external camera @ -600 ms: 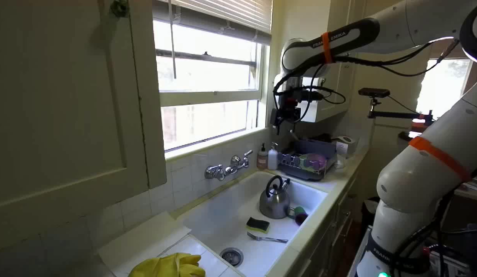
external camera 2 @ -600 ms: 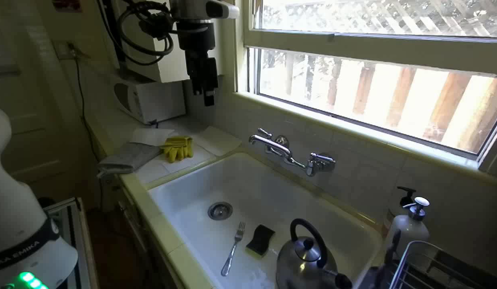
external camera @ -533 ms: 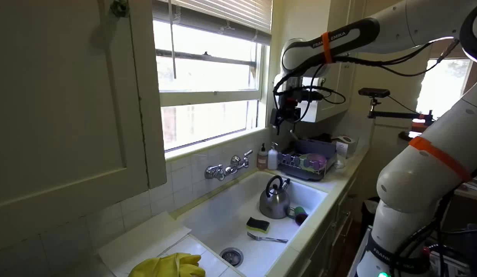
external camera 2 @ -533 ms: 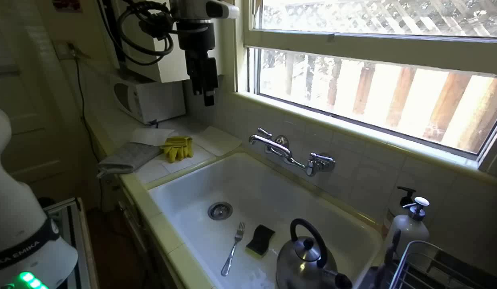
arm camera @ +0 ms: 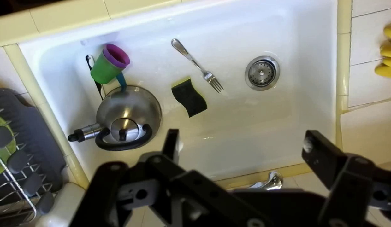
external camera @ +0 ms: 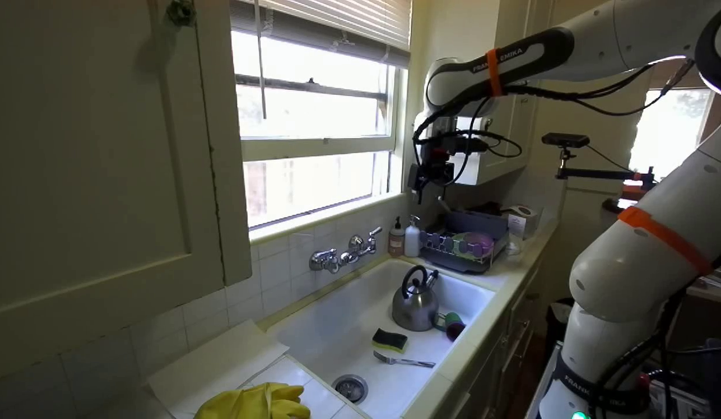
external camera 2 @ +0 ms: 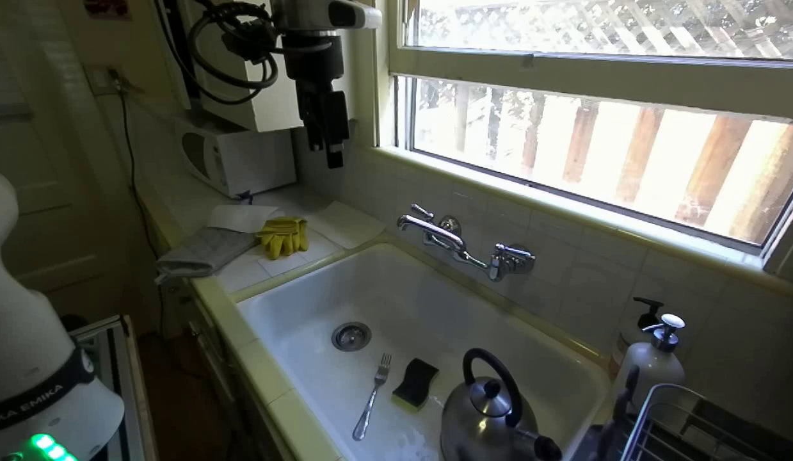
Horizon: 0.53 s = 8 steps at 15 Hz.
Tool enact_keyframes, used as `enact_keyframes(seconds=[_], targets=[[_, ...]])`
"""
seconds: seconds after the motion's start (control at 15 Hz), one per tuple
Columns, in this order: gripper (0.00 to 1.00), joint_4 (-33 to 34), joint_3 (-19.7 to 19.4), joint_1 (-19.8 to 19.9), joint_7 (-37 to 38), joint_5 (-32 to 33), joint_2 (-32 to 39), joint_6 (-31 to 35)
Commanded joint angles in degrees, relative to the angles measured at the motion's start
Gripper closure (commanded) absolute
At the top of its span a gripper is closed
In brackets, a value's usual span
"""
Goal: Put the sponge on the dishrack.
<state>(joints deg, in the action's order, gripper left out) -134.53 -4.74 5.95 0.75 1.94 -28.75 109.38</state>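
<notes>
The sponge, black on top with a yellow side, lies flat in the white sink. It shows in both exterior views (external camera: 389, 340) (external camera 2: 415, 382) and in the wrist view (arm camera: 189, 98). The grey dishrack with a wire rim stands on the counter beyond the kettle end of the sink (external camera: 473, 222). It is partly cut off in an exterior view (external camera 2: 640, 422) and in the wrist view (arm camera: 37, 135). My gripper is high above the sink, pointing down (external camera: 432, 191) (external camera 2: 326, 153). In the wrist view the gripper (arm camera: 241, 143) is open, with nothing between its fingers.
A steel kettle (arm camera: 129, 110) and stacked green and purple cups (arm camera: 107, 64) sit in the sink (external camera 2: 409, 288). A fork (arm camera: 195, 64) lies beside the sponge. The faucet (external camera 2: 447, 237) juts from the wall. Soap bottles (external camera: 412, 240) stand by the rack. Yellow gloves (external camera 2: 284, 237) lie on the counter.
</notes>
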Motion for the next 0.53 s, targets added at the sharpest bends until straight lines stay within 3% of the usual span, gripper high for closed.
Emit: enact_keyframes(seconds=[0.0, 0.33, 0.47], targets=[[0.00, -4.9, 4.0, 1.0, 6.5, 4.5, 0.4, 7.6], [0.00, -13.4, 4.5, 0.4, 8.2, 6.4, 6.5, 24.9], [0.00, -15.7, 2.6, -0.5, 5.3, 3.7, 10.2, 32.9]])
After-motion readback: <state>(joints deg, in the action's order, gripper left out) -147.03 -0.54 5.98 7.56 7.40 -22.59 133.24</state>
